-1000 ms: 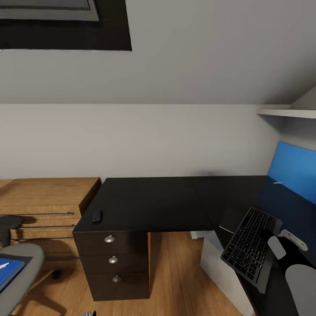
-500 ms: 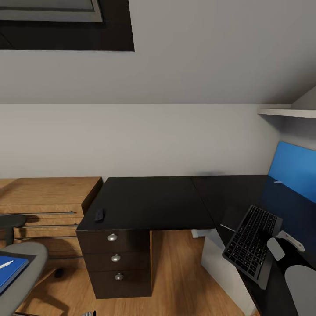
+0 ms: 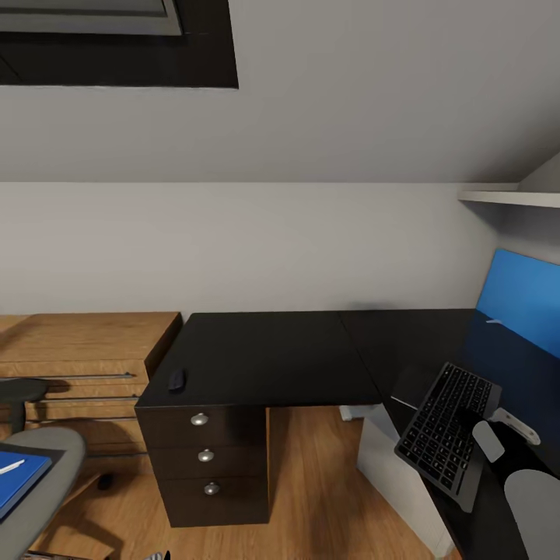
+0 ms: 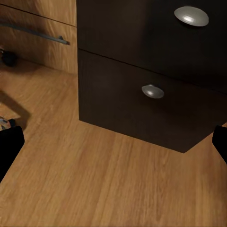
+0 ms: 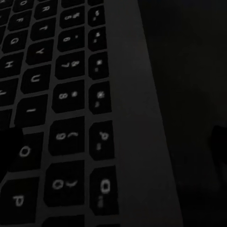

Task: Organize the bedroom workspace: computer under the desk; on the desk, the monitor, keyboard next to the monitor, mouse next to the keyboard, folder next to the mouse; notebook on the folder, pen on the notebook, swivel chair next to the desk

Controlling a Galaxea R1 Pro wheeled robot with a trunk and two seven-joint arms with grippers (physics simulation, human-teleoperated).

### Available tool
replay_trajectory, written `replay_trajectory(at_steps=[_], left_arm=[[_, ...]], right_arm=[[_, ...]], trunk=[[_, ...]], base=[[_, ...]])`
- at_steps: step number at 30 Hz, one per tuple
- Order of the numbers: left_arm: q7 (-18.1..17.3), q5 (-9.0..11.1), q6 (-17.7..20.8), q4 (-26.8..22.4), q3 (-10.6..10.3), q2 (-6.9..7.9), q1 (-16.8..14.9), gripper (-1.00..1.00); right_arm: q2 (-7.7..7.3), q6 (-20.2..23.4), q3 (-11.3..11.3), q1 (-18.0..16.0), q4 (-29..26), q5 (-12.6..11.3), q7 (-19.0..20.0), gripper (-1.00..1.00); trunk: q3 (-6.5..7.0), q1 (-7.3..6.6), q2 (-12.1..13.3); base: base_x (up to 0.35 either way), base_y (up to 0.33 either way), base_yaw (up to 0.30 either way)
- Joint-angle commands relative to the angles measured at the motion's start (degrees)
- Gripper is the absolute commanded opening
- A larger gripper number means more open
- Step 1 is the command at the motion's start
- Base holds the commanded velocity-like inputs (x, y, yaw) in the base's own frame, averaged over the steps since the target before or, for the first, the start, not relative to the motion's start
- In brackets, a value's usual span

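Note:
The black desk (image 3: 264, 354) fills the middle, its drawers (image 4: 156, 90) facing me. The small black mouse (image 3: 176, 379) lies at the desk's left front edge. On the desk's right wing the keyboard (image 3: 443, 435) sits askew by the inner edge. My right gripper (image 3: 476, 424) is open just above its keys (image 5: 71, 123), one fingertip (image 5: 9, 151) over them. The white computer (image 3: 375, 467) stands under the desk. At the lower left, the swivel chair (image 3: 47, 455) carries the blue folder (image 3: 22, 484) and the pen (image 3: 9, 467). My left gripper (image 4: 113, 144) hangs open over the floor. Monitor and notebook are on the desk too.
A light wooden drawer cabinet (image 3: 78, 350) adjoins the desk's left end, close behind the chair. A white shelf (image 3: 505, 198) lines the right wall. Wooden floor (image 3: 311, 490) lies open in front of the drawers.
The camera has shifted slightly, so the desk sits a little further right in the picture. Keyboard, mouse and both grippers keep their places relative to one another.

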Motion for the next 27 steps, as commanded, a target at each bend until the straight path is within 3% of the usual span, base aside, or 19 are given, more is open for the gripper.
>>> replay_trajectory(at_steps=[1, 27], left_arm=[[0.33, 0.35, -0.24, -0.01, -0.49, 0.07, -0.05, 1.0], [0.33, 0.43, -0.24, -0.01, -0.49, 0.07, -0.05, 1.0]], right_arm=[[0.02, 0.27, -0.22, 0.02, 0.19, -1.27, -0.12, 1.0], [0.02, 0.27, -0.19, 0.02, 0.23, -1.29, -0.06, 1.0]], trunk=[[-0.08, 0.0, -0.02], [-0.09, 0.0, -0.02]], base=[[0.0, 0.0, 0.003], [-0.039, 0.047, 0.0]])
